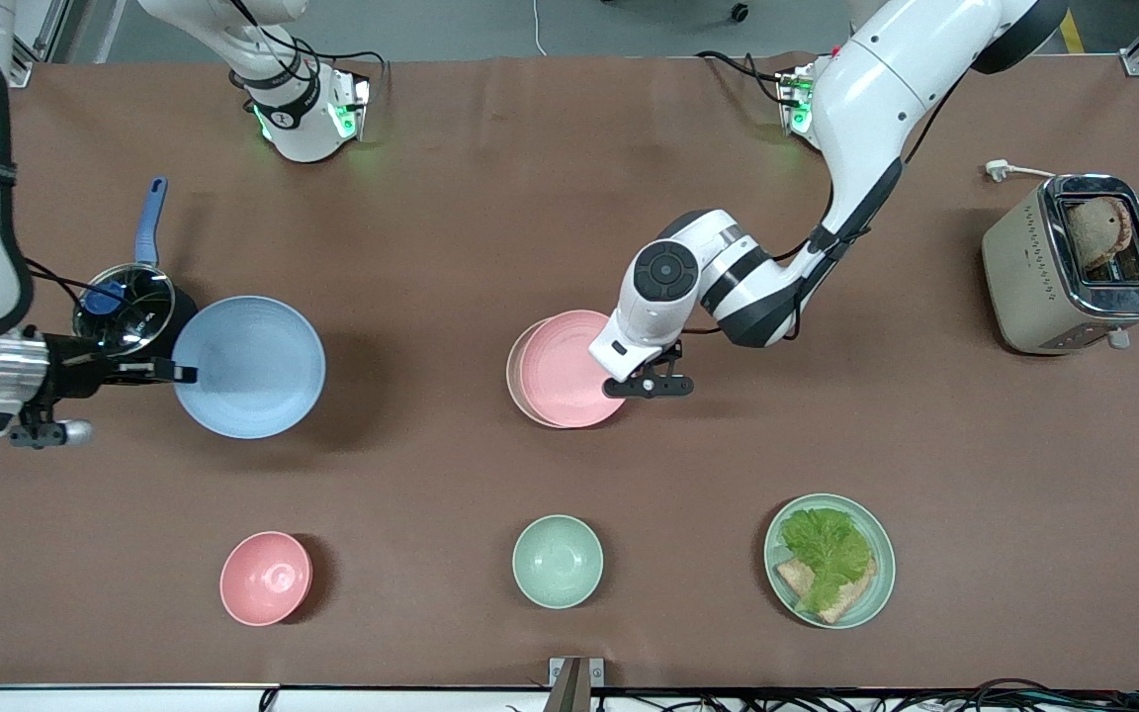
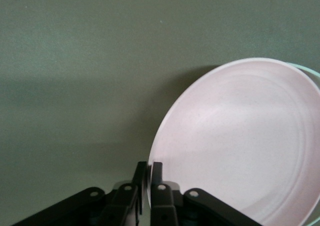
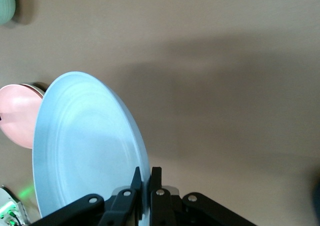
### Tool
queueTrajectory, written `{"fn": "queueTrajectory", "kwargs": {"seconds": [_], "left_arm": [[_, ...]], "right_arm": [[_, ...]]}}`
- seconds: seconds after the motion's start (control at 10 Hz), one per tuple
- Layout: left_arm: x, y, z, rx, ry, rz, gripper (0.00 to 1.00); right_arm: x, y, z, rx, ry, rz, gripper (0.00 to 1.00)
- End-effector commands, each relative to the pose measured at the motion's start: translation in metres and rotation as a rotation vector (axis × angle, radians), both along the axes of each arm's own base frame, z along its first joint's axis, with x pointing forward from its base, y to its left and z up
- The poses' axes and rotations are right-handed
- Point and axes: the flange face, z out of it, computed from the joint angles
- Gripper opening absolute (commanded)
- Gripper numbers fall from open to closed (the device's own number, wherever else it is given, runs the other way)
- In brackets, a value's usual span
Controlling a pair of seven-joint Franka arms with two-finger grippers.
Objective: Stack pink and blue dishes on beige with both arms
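Holding a plate in each gripper, I am midway through the stack. My left gripper (image 1: 626,381) is clamped on the rim of the pink plate (image 1: 569,368), at the edge toward the left arm's end of the bench (image 1: 490,198). That plate sits over the beige plate (image 1: 514,371), which shows only as a thin crescent at the edge toward the right arm's end — so the pink is slightly offset from it, and I cannot tell whether it already rests fully on the beige or is just above it.

My right gripper (image 1: 169,372) is pinched on the rim of the blue plate (image 1: 251,366), carrying it up over the bench near a small lidded pot (image 1: 125,307). In the right wrist view the blue plate (image 3: 87,151) hangs tilted from my fingers (image 3: 156,178), with the pink one in sight past it.

What matters next — the stack lies from the blue plate straight toward the left arm's end of the bench, well apart. I judge my left gripper must let go and clear off before the blue plate can come over.
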Motion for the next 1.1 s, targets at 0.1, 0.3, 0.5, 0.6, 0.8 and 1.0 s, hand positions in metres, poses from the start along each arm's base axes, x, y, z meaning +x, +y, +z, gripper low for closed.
{"fn": "queueTrajectory", "kwargs": {"seconds": [0.1,0.3,0.5,0.6,0.8,1.0], "left_arm": [[0.041,0.031,0.031,0.01,-0.071,0.051,1.0],[0.086,0.09,0.114,0.039,-0.153,0.085,1.0],[0.115,0.163,0.198,0.09,-0.217,0.034,1.0],[0.116,0.195,0.236,0.121,-0.233,0.023,1.0],[0.091,0.216,0.303,0.161,-0.224,-0.001,1.0],[0.074,0.261,0.353,0.112,-0.161,-0.008,1.0]], "right_arm": [[-0.007,0.093,0.015,-0.031,0.042,-0.058,0.0],[-0.017,0.16,0.01,-0.039,0.06,-0.093,0.0],[-0.031,0.228,-0.004,-0.038,0.045,-0.122,0.0],[-0.042,0.262,-0.014,-0.037,0.02,-0.137,0.0],[-0.063,0.317,-0.034,-0.025,-0.06,-0.169,0.01],[-0.084,0.362,-0.066,0.01,-0.121,-0.166,0.02]]}}
